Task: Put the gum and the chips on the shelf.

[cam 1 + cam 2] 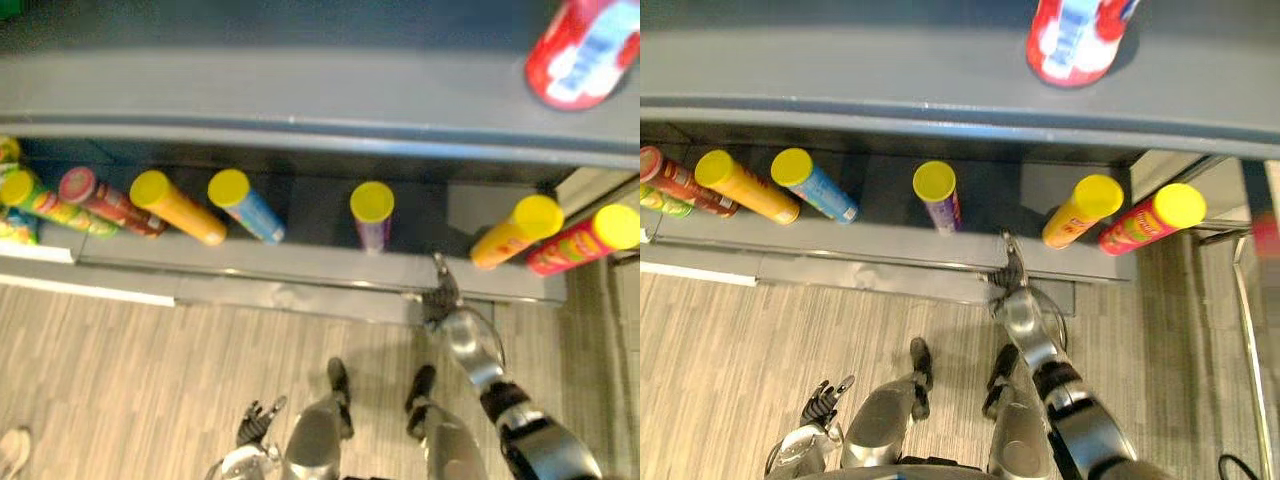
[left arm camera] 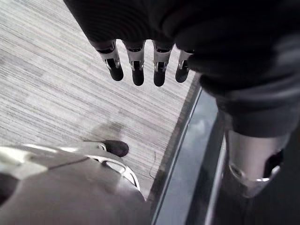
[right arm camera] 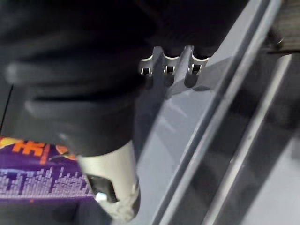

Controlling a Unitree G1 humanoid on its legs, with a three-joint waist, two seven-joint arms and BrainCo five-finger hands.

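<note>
Several chip cans with yellow lids stand on the lower shelf (image 1: 300,265). Among them is a purple can (image 1: 372,215), which also shows close by my thumb in the right wrist view (image 3: 33,185). My right hand (image 1: 440,292) is at the shelf's front edge, just right of the purple can, open and holding nothing. A red, white and blue container (image 1: 580,50) stands on the top shelf (image 1: 300,90) at the right. My left hand (image 1: 258,420) hangs low over the floor, fingers (image 2: 137,70) straight and empty.
To the right of the purple can stand an orange can (image 1: 515,232) and a red can (image 1: 580,240). Left of it are blue (image 1: 245,205), orange (image 1: 178,207), dark red (image 1: 108,200) and green (image 1: 45,203) cans. A person's shoe (image 1: 12,450) shows at the lower left.
</note>
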